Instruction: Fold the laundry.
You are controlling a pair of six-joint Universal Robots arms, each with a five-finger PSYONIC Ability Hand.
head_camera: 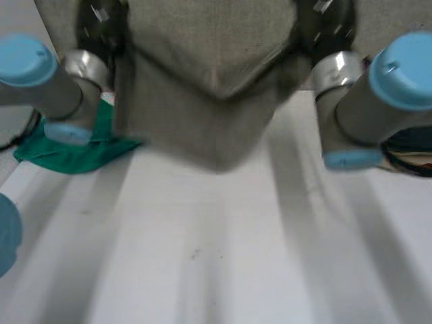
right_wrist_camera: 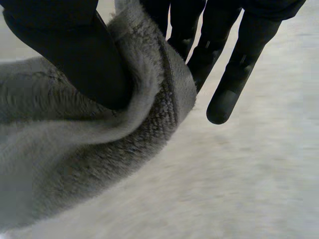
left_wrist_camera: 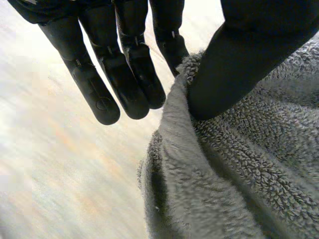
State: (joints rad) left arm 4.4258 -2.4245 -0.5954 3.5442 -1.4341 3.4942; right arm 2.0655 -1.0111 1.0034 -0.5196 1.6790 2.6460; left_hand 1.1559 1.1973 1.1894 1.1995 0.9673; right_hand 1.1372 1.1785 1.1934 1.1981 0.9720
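A grey terry towel hangs lifted between my two hands, and its lower edge sags to a point just above the white table. My left hand holds one upper corner and my right hand the other. In the left wrist view the thumb presses the towel's edge against the straight fingers. In the right wrist view the thumb likewise pinches a thick fold of towel against the fingers.
A green cloth lies crumpled on the table under my left arm. Some dark things sit at the far right edge behind my right arm. Bare white table stretches in front of the hanging towel.
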